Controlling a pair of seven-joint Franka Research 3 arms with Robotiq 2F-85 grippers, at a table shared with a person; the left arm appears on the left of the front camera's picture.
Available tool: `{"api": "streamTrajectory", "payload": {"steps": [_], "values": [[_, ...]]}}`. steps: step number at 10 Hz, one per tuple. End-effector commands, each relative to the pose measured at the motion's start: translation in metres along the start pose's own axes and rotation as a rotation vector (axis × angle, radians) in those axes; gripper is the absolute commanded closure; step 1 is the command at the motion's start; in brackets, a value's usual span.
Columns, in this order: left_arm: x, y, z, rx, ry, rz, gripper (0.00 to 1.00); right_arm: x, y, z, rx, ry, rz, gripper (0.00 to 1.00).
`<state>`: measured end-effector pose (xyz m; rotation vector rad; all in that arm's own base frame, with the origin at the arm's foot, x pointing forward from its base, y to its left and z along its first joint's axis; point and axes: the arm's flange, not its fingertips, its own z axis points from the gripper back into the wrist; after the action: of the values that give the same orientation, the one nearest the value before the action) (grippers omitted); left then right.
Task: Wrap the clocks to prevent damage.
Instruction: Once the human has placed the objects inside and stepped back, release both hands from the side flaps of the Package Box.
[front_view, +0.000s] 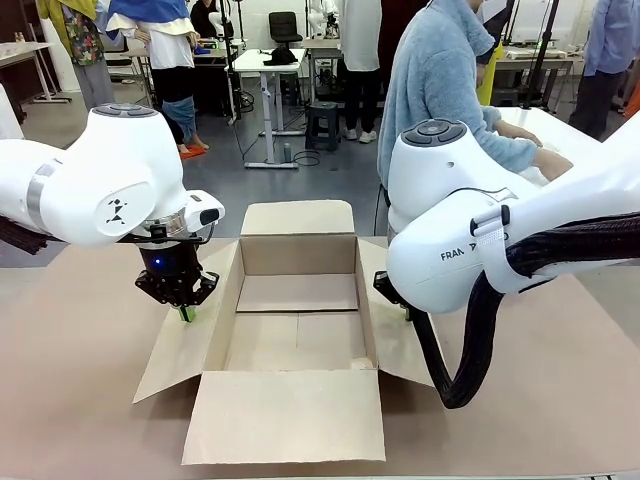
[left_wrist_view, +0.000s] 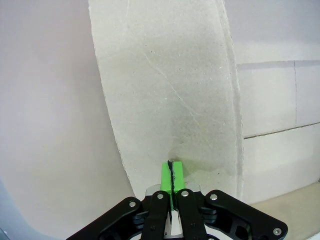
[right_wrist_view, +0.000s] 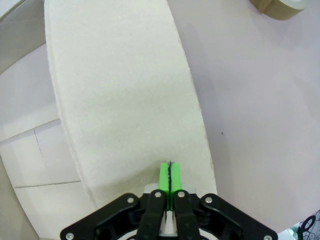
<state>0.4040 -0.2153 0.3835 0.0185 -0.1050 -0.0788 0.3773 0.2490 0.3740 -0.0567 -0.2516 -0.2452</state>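
Nearest me sits the open cardboard box (front_view: 297, 292), flaps spread, mid-table. My left gripper (front_view: 186, 312) has its pads pressed together on nothing, tips at the left flap (left_wrist_view: 170, 90). My right gripper (right_wrist_view: 170, 172) is likewise closed and empty at the right flap (right_wrist_view: 125, 100).

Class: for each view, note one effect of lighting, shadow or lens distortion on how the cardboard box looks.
Front view: even light, only soft shadow inside the cardboard box. Left wrist view: the wide lens bows the straight edges of the left flap; faint shadow ahead of the green pads. Right wrist view: the right flap bows likewise, pale and washed out.
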Motion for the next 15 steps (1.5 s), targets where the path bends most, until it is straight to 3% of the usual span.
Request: {"api": "streamTrajectory", "payload": {"steps": [1, 15], "values": [[-0.0010, -0.0005, -0.0010, 0.013, 0.004, -0.010, 1.00, -0.0008, 0.0008, -0.0023, -0.005, -0.001, 0.001, 0.99], [-0.0010, -0.0005, -0.0010, 0.013, 0.004, -0.010, 1.00, -0.0008, 0.0008, -0.0023, -0.005, -0.001, 0.001, 0.99]]}}
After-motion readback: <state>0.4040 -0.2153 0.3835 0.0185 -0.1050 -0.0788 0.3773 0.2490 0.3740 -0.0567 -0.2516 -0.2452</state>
